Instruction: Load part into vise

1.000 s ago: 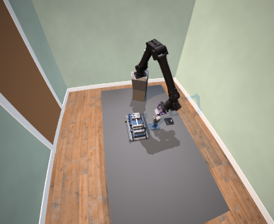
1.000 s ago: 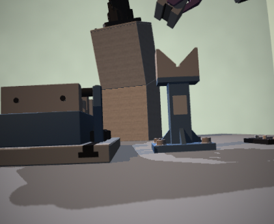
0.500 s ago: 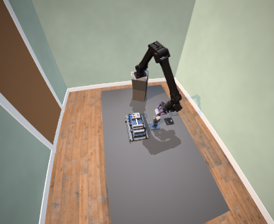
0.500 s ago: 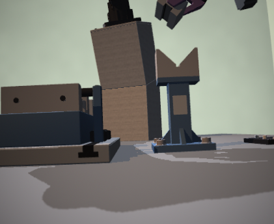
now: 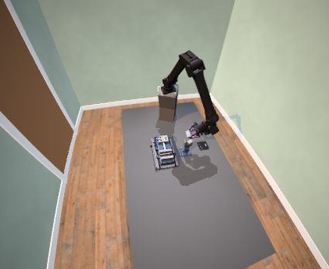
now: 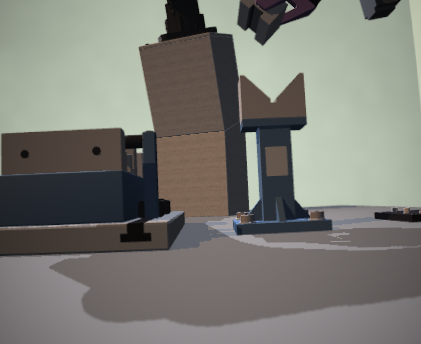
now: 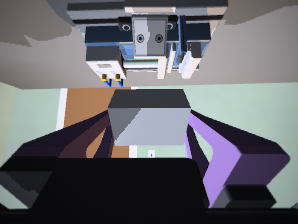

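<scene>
One arm is reaching down at the right of centre in the top view, its gripper [image 5: 191,132] hovering above one V-block [image 5: 187,148]. The two purple fingers are pinching the single grey part [image 7: 149,120], held mid-frame in the wrist view. One vise [image 5: 164,152] is sitting left of the V-block, and one dark infeed plate [image 5: 203,145] is lying right of it.
</scene>
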{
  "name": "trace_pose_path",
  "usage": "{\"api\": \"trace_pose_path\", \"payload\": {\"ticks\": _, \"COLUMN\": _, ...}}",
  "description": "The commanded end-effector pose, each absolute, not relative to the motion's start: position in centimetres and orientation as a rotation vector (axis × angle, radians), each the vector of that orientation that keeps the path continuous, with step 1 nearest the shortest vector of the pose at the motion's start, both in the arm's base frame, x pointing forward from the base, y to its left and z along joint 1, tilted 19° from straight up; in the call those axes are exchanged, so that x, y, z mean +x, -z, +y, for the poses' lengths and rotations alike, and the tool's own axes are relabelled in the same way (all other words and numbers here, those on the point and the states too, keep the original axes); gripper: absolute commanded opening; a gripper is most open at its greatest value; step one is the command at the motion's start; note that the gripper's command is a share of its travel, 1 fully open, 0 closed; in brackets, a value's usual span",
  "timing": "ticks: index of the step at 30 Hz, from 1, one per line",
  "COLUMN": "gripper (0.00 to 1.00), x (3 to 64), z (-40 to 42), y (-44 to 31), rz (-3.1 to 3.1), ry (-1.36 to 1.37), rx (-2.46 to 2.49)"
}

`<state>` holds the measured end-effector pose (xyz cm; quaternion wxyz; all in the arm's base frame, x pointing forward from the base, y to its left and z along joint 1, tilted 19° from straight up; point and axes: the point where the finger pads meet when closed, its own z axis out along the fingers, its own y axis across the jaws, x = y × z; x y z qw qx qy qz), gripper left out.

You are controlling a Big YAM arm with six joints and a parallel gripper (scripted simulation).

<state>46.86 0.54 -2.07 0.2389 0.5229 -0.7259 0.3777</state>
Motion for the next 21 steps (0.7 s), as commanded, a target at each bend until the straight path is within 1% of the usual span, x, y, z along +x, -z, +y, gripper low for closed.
{"api": "trace_pose_path", "payload": {"ticks": 1, "gripper": 0.0, "x": 47.82, "z": 1.69, "y": 1.26, "rz": -1.995, "ry": -1.067, "rx": 1.431}}
{"api": "trace_pose_path", "payload": {"ticks": 21, "gripper": 0.0, "x": 47.73, "z": 1.67, "y": 1.15, "rz": -1.99, "ry": -1.071, "rx": 1.427}}
